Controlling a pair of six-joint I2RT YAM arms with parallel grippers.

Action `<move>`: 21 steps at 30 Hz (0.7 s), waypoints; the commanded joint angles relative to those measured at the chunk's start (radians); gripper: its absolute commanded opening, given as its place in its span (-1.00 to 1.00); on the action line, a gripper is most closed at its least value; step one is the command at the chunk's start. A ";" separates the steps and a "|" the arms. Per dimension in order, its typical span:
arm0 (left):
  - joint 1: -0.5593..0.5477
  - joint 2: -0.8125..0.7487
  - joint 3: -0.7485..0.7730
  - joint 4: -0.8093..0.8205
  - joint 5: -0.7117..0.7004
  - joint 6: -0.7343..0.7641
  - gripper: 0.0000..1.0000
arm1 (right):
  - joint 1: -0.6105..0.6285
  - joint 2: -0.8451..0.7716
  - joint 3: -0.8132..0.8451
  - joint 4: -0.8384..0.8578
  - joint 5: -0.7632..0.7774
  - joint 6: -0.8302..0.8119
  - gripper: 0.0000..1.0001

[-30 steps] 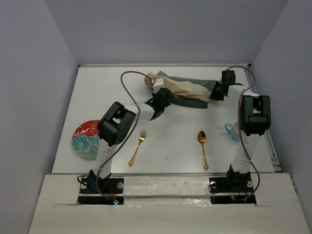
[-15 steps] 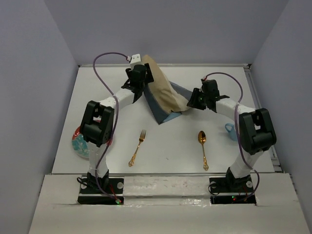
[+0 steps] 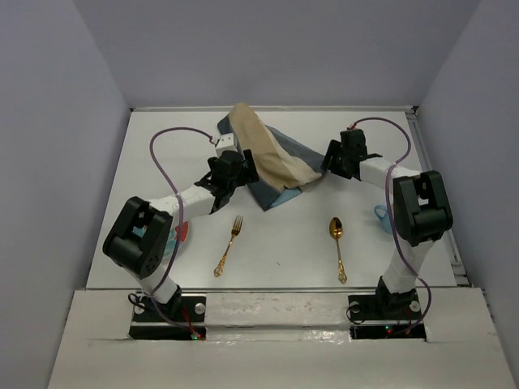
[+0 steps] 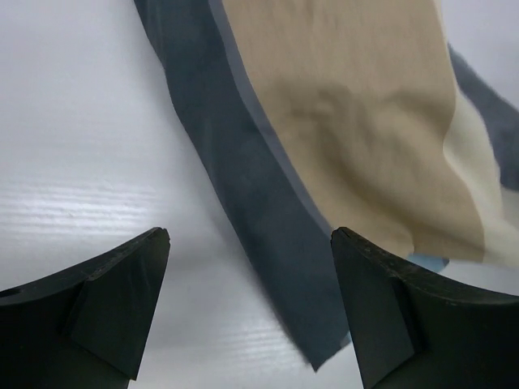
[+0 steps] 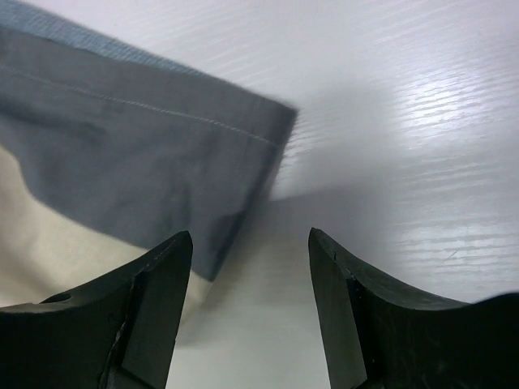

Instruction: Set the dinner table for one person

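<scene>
Two robot arms reach across a white dinner table (image 3: 146, 162), which fills the floor of a grey-walled booth and stretches from the arms' bases to the back wall. A rumpled placemat (image 3: 272, 162) of beige and dark blue stripes lies at the far middle of the table, part of it humped up toward the back edge. The left gripper (image 4: 250, 237) hangs just at the placemat's left side, its jaws wide apart and clamped on nothing; its wrist view shows the dark blue border and the beige panel running away beneath and beyond the black fingers (image 4: 122, 284). The right gripper (image 5: 249, 237) sits at the placemat's right end with its jaws also apart. A blue-grey hemmed corner of the placemat lies on the white surface ahead and to the left of its fingers, and none of it is pinched between them. Nearer the arms, a gold fork (image 3: 229, 245) and a gold spoon (image 3: 337, 243) lie well apart on the bare table, handles pointing toward the bases. A pale blue cup (image 3: 381, 214) peeks out from behind the right arm. Only a sliver of a red and teal plate (image 3: 181, 232) shows beside the left arm's elbow.
</scene>
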State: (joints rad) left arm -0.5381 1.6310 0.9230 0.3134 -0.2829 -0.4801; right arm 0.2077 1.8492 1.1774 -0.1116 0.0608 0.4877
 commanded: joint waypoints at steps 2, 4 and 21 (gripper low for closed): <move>-0.051 -0.072 -0.096 0.035 0.022 -0.063 0.83 | -0.013 0.063 0.090 0.027 0.062 0.043 0.29; -0.054 -0.062 -0.105 0.029 0.037 -0.061 0.82 | -0.013 0.085 0.106 0.021 0.063 0.058 0.26; -0.011 0.210 0.066 0.030 0.077 -0.018 0.62 | -0.031 0.168 0.166 0.015 0.048 0.100 -0.31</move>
State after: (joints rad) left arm -0.5648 1.8050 0.9264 0.3199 -0.2173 -0.5129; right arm 0.1825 2.0010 1.3029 -0.1188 0.1143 0.5632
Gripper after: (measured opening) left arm 0.829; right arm 0.349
